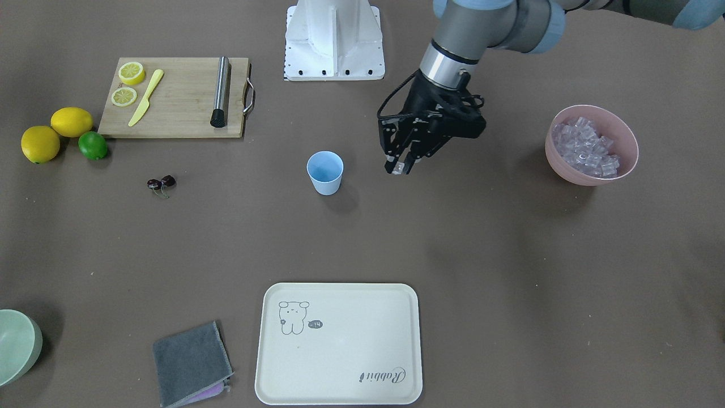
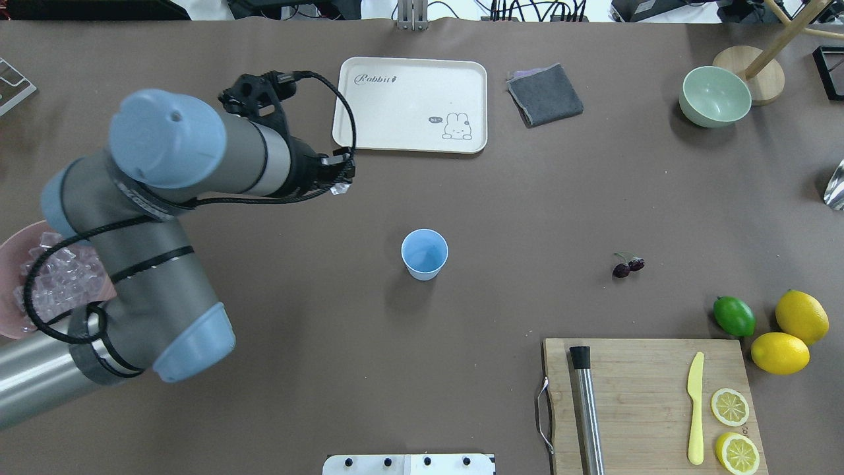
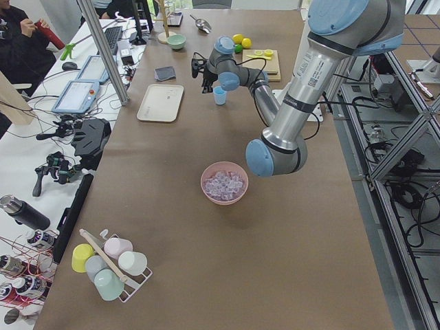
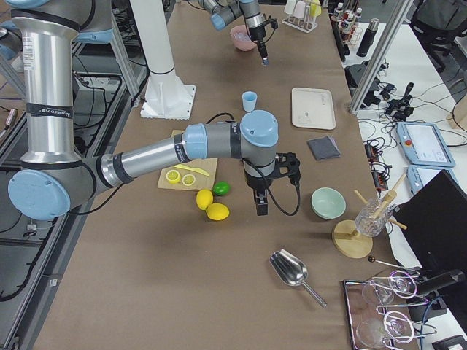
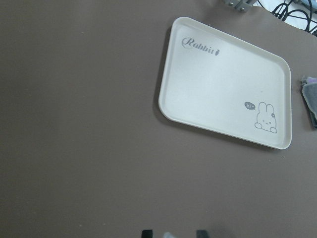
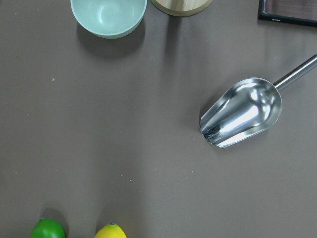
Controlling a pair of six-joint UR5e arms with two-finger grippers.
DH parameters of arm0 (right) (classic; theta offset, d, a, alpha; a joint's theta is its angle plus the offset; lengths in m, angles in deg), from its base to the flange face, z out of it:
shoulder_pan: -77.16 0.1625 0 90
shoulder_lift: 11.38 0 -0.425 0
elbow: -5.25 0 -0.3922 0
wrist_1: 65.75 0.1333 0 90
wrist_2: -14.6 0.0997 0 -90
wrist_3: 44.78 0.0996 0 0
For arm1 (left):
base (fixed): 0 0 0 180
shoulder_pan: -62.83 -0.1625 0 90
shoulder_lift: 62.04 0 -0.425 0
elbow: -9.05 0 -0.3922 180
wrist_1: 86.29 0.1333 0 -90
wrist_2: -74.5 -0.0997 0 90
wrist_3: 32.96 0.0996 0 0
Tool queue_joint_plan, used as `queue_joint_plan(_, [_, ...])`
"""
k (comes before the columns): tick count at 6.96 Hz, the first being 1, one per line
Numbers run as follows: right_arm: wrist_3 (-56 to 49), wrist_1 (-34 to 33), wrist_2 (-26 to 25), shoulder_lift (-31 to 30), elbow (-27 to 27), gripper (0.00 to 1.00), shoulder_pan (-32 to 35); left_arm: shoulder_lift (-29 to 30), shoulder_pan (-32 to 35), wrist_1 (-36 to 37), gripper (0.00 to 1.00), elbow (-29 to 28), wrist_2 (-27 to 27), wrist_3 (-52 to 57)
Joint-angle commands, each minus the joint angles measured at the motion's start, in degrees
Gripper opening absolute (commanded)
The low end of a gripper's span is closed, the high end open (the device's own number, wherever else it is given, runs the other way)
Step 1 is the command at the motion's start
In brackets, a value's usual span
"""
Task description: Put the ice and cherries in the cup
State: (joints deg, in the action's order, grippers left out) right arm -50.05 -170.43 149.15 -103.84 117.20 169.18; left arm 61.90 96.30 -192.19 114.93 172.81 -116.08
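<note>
The light blue cup (image 1: pixel 325 173) stands upright and empty near the table's middle; it also shows in the overhead view (image 2: pixel 424 254). My left gripper (image 1: pixel 399 165) hovers above the table beside the cup, shut on a clear ice cube (image 2: pixel 341 189). More ice (image 1: pixel 586 147) fills the pink bowl (image 1: pixel 589 178). The cherries (image 1: pixel 161 183) lie on the table, far from the left gripper, toward the cutting board. My right gripper (image 4: pixel 261 210) hangs low near the lemons; I cannot tell whether it is open or shut.
A wooden cutting board (image 1: pixel 175 96) holds lemon slices, a yellow knife and a metal muddler. Two lemons and a lime (image 1: pixel 92 145) lie beside it. A cream tray (image 1: pixel 340 343), a grey cloth (image 1: pixel 191 362), a green bowl (image 1: pixel 17 345) and a metal scoop (image 6: pixel 242 111) lie along the far side.
</note>
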Motion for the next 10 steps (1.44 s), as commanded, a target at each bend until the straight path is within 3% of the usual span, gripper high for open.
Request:
queue_joint_plan(1, [0.00, 0.00, 0.10, 0.00, -0.07, 1.00, 0.00, 3.14, -4.64, -1.14, 0.00, -1.82, -4.70, -1.87])
queue_joint_plan(4, [0.00, 0.00, 0.10, 0.35, -0.34, 1.00, 0.00, 4.98, -5.78, -11.15, 0.00, -10.50, -5.06, -1.96])
queue_joint_plan(10, [0.09, 0.00, -0.08, 0.53, -0.60, 1.00, 0.00, 6.57, -9.13, -10.73, 0.02, -11.67, -7.26, -2.14])
